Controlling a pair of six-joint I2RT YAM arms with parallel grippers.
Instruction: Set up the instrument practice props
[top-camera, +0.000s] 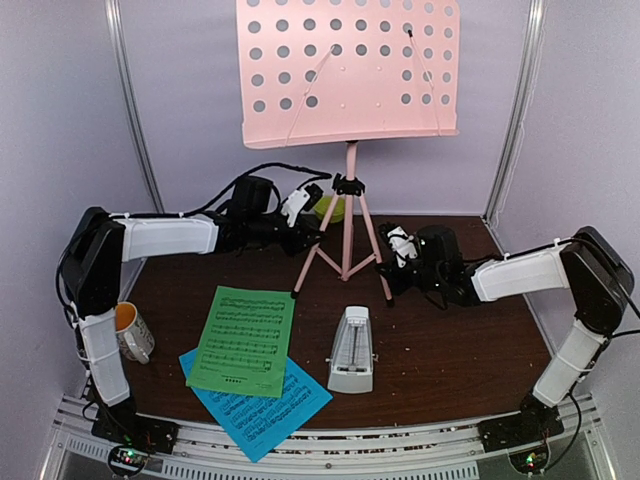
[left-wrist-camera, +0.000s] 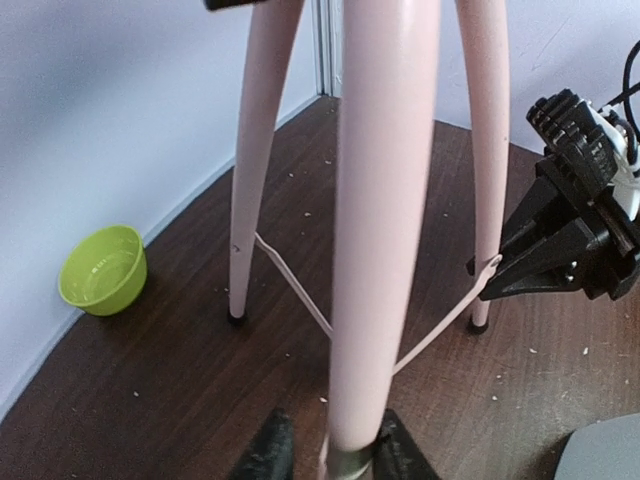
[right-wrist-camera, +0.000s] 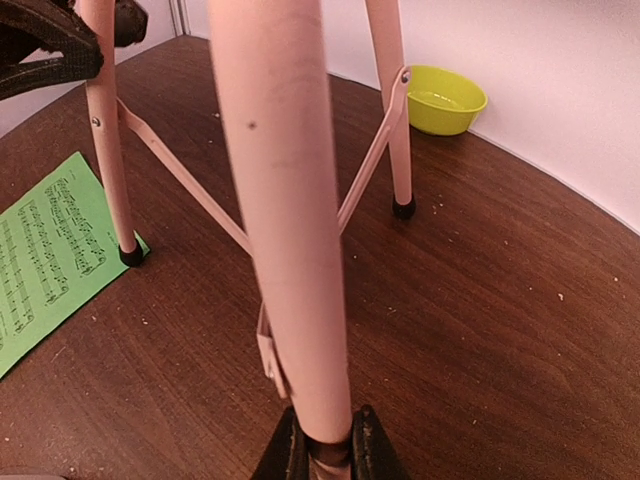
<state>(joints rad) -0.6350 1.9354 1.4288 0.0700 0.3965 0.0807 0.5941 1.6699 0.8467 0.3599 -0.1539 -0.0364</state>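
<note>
My left tool (left-wrist-camera: 335, 440) slack astride one leg of the pink music stand (top-camera: 350, 125) | my right tool (right-wrist-camera: 325, 440) clenched on another leg | green sheet (top-camera: 245, 340) overlaps blue sheet (top-camera: 290, 405), print unreadable

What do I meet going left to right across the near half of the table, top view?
Mug → green sheet → metronome. The blue sheet lies under the green one, so left out.

Smooth pink music stand (right-wrist-camera: 285, 200), probably painted metal; wood-grain table (right-wrist-camera: 500, 300).
</note>
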